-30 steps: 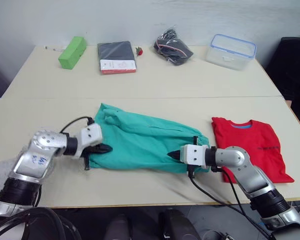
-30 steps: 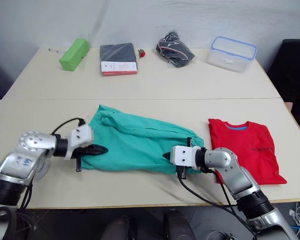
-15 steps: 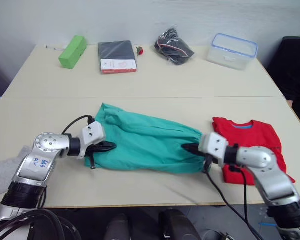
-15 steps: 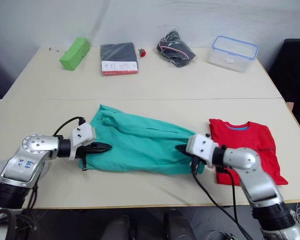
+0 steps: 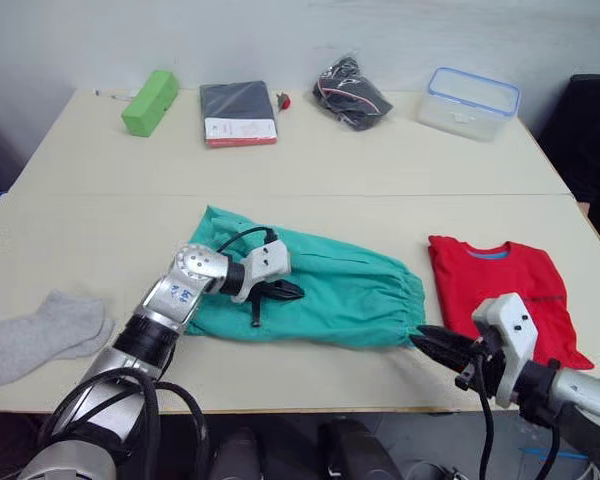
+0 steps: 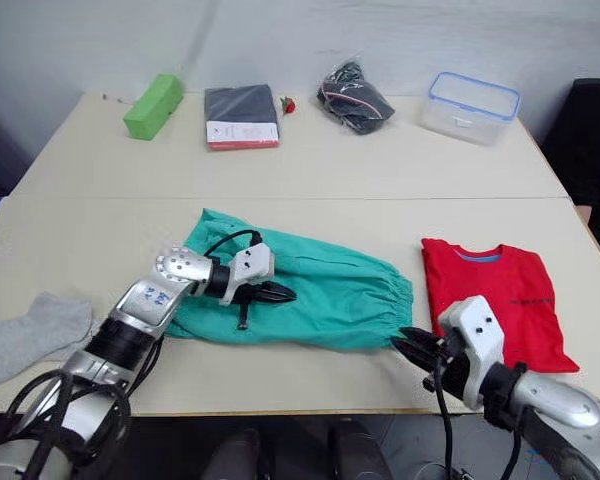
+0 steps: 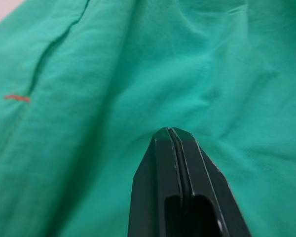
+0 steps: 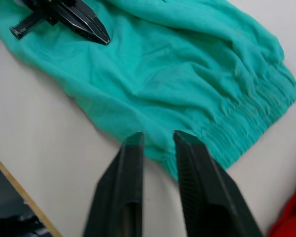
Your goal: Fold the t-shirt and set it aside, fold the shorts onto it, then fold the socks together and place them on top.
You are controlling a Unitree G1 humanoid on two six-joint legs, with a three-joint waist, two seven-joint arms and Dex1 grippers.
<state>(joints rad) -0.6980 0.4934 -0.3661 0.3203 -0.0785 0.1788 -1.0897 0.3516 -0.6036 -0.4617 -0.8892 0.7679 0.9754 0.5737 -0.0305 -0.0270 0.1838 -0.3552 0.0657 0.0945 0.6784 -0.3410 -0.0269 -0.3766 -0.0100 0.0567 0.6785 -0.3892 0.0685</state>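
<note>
The teal-green shorts [image 5: 330,290] lie flat across the middle of the table, gathered waistband [image 8: 256,111] toward the right. My left gripper [image 5: 296,291] is shut, its tips resting over the cloth left of centre, and nothing shows pinched between the fingers [image 7: 170,148]. My right gripper [image 5: 418,339] is open near the table's front edge, just short of the waistband corner and off the cloth. The red t-shirt [image 5: 505,295] lies folded on the right. The grey socks [image 5: 40,335] lie at the front left.
Along the far edge stand a green block [image 5: 147,102], a dark packaged garment [image 5: 238,112], a black bagged bundle [image 5: 348,95] and a clear box with a blue rim [image 5: 468,100]. A seam [image 5: 300,194] runs across the table behind the shorts.
My left gripper has slid right, from the shorts' left edge onto their middle. My right gripper has drawn back from the waistband toward the front edge. The left arm has shifted, bringing more of the socks into view.
</note>
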